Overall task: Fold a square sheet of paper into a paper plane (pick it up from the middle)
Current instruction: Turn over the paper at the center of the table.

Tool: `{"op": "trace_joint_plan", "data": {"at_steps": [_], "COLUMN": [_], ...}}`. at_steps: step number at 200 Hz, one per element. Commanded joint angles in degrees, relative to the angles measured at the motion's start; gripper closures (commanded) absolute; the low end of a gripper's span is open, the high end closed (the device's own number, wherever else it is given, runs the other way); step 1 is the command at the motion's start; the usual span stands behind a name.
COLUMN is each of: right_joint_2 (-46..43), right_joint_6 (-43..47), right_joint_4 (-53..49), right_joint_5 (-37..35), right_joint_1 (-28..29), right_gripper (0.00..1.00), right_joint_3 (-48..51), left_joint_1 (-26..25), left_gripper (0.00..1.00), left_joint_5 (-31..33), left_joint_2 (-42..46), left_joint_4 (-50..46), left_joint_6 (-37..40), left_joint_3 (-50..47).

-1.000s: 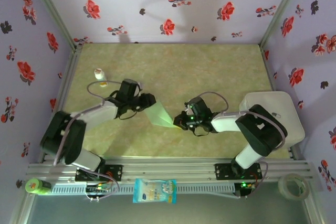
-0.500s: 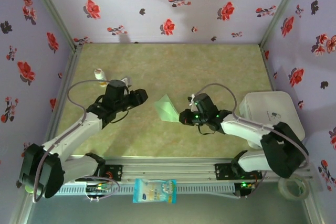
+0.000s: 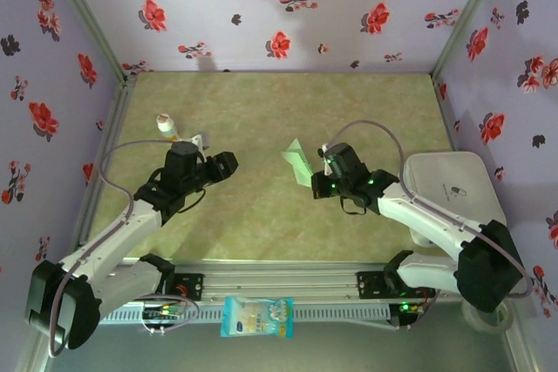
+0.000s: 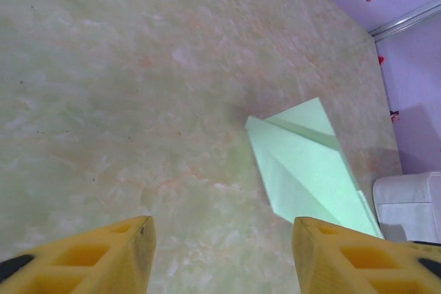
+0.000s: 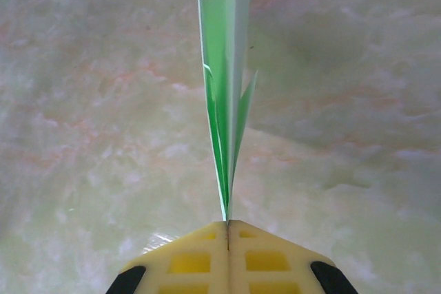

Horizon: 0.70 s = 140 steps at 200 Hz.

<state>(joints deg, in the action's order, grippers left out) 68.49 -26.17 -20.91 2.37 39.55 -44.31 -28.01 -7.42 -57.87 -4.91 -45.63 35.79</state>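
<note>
Pinching the plane (image 5: 224,94) by its tail, the right gripper (image 5: 227,224) is clamped tight; the left gripper (image 4: 220,232) hangs spread, holding nothing, well apart.

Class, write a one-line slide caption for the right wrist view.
Right gripper shut on the folded paper plane, held edge-on over the marbled table.

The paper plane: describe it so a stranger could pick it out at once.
Start at the green marbled table between the flowered walls. Near its middle, the right gripper is shut on the paper plane. It alone is mint-green and folded; the bottle is white.
</note>
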Motion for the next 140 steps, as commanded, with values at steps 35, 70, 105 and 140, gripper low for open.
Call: {"op": "trace_joint_plan", "data": {"at_steps": [35,70,105,140], "right_joint_2": [1.02,5.83,10.03,13.51], "right_joint_6": [5.77,8.13,12.04,13.23], "right_joint_4": [-9.4,-15.74,-19.29,-23.28], "right_joint_5": [-11.63,-16.11,-21.17,-31.72], "right_joint_1": [2.01,4.23,6.99,9.88], "right_gripper": [0.98,0.98,0.99,0.98], "right_joint_3": [-7.85,-13.63,-18.04,-21.36], "left_joint_1": [1.31,1.72,2.16,2.84], "left_gripper": [0.44,0.5,0.5,0.51], "left_joint_5": [1.28,0.11,-1.11,-1.98], "left_joint_2": [0.9,0.97,0.65,0.44], "left_joint_4": [3.85,4.78,6.69,6.07], "left_joint_6": [0.76,1.26,-0.12,-0.02], "left_joint_3": [-3.04,-3.82,-4.54,-4.22]}}
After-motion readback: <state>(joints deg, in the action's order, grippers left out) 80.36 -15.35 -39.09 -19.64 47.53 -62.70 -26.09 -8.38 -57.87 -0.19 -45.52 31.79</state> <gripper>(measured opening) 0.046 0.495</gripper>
